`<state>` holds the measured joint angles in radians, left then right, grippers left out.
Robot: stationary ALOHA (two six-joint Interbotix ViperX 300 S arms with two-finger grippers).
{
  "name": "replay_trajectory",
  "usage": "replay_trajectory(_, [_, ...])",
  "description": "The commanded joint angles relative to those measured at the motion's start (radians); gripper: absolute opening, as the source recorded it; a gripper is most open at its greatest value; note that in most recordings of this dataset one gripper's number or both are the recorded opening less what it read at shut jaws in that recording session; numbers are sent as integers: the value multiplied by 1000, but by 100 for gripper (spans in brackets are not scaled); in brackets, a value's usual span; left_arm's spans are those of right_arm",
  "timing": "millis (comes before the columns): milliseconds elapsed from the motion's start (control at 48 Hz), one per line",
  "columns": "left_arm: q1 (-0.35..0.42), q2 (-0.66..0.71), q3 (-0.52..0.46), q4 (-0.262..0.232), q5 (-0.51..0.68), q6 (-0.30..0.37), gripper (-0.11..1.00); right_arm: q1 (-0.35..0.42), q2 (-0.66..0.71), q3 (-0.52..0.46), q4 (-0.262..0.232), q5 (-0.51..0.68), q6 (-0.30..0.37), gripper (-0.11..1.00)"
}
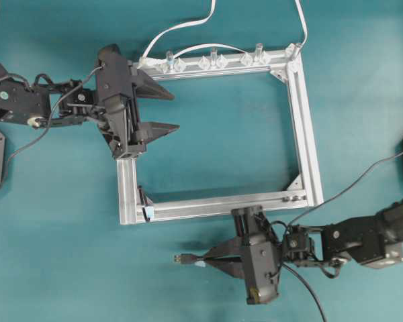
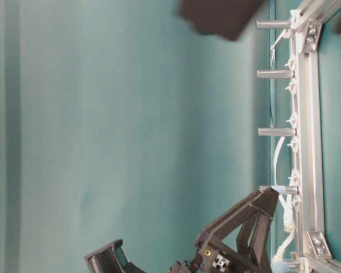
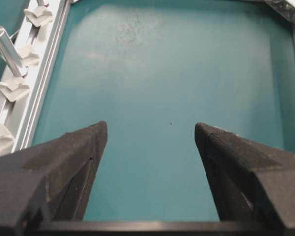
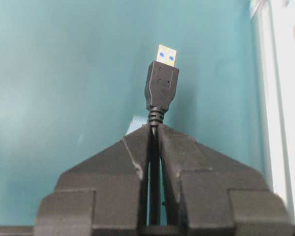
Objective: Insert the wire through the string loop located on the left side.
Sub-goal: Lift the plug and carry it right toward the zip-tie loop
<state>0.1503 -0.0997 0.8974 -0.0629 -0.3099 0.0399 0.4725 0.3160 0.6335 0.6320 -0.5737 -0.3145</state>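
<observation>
Down at about 6 o'clock in the overhead view, just outside the near rail of the silver frame (image 1: 302, 127), the right gripper (image 1: 205, 258) is clamped tight on the wire (image 1: 188, 258). Its wrist camera shows it best: both fingers are squeezed together on the black cable right behind the strain relief, and the USB plug (image 4: 162, 83) sticks straight out past the fingertips, metal tip with blue insert facing away. From above, that plug points toward 9 o'clock, off the frame, over the teal table (image 1: 208, 134).

String loop (image 1: 144, 200) is at the frame's 7 o'clock corner, a thin dark strand standing off the rail with a pale blue tag (image 1: 148, 213) at its base. It's up and left of the plug, near it but clearly not touching, and the wire isn't through it.

Left gripper (image 1: 176, 111) sits at roughly 10 o'clock over the frame's left rail, spread wide with nothing between the fingers; its wrist view just has bare teal mat in the gap.

Along the far rail there's a row of clear plastic clips (image 1: 213, 62) and little metal posts (image 2: 276, 74), with a white cable (image 1: 178, 28) looping off toward 12 o'clock
</observation>
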Motion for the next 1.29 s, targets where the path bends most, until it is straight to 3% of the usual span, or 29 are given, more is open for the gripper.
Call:
replay_trajectory(0, [-11,-23,-17,3,-3,2,77,0,-67,-11,0,17,-21,7])
replay_trajectory(271, [-18,-21,-17,3,-5,0,77,-8,-127,-9,0,91,-80,7])
replay_trajectory(709, [-21,-23,-18,3,-3,2,77,-18,-132,-2,0,97,-80,7])
replay_trajectory(1272, [-29,-23,-17,3,-3,2,77,-89,-133,6,-6,98,-91,7])
